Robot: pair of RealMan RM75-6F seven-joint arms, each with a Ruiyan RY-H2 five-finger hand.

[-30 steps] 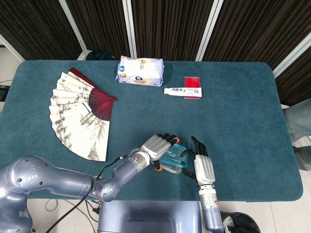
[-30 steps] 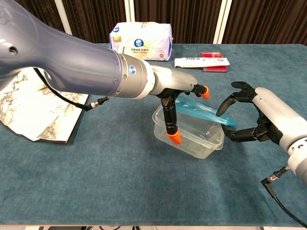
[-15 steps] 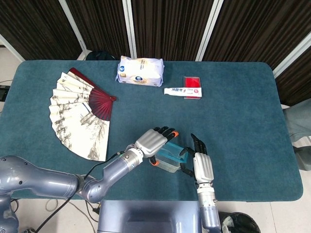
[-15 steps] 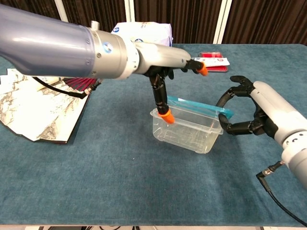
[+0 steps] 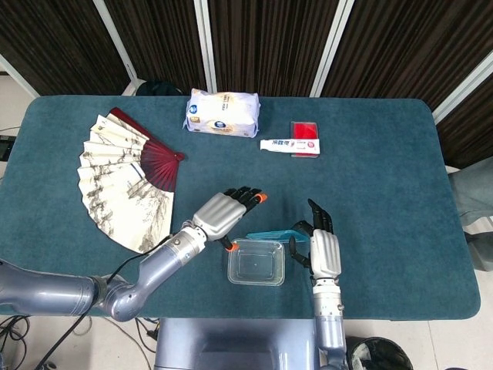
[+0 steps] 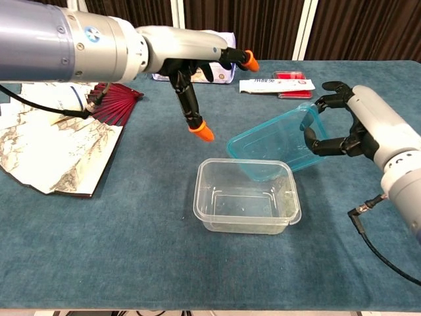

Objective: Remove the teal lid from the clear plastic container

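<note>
The lid [image 6: 279, 145] has been lifted clear of the container [image 6: 247, 196] since half a second ago, when it was seated at an angle on the rim. It is now held tilted on edge in the air by the right hand [image 6: 342, 128], whose fingers [image 6: 323, 146] are curled around the lid's right edge, just above and beyond the far right corner of the container. The container rests open on the table [image 6: 131, 250], near the front edge, and is no longer touched by either hand. The left hand [image 6: 197, 72] has been raised to just above and beyond the far left corner of the container and holds nothing; its fingers are spread apart, with one pointing down toward the table. From this it is judged that the removal itself is complete, and that only setting the lid down remains, if that is required. In the head view the lid [image 5: 271, 234] is seen almost edge-on as a thin teal strip between the hands, so its tilt is read only from the chest view. The contact of the right thumb with the lid is not clearly shown in either view. A fan [image 5: 127, 181], a tissue pack [image 5: 222, 112] and a toothpaste box [image 5: 290, 144] lie well apart on the far side of the table.
</note>
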